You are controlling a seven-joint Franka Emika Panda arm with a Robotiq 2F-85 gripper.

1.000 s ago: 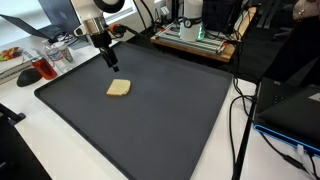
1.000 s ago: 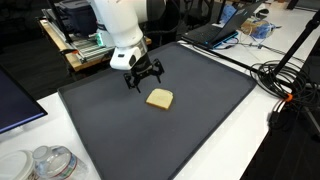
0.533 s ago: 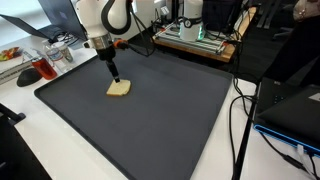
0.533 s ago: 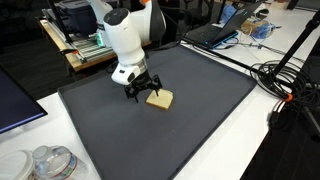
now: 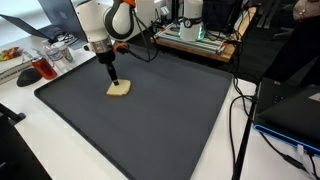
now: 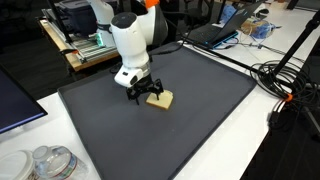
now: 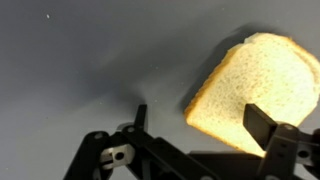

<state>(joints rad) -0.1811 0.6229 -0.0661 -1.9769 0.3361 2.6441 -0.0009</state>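
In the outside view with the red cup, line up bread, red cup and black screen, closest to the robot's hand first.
1. Bread, right at the hand.
2. Red cup, left, beyond the mat.
3. Black screen, far right.

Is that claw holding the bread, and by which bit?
Nothing is held yet. The open fingers straddle one edge of the bread slice, which lies flat on the dark mat.
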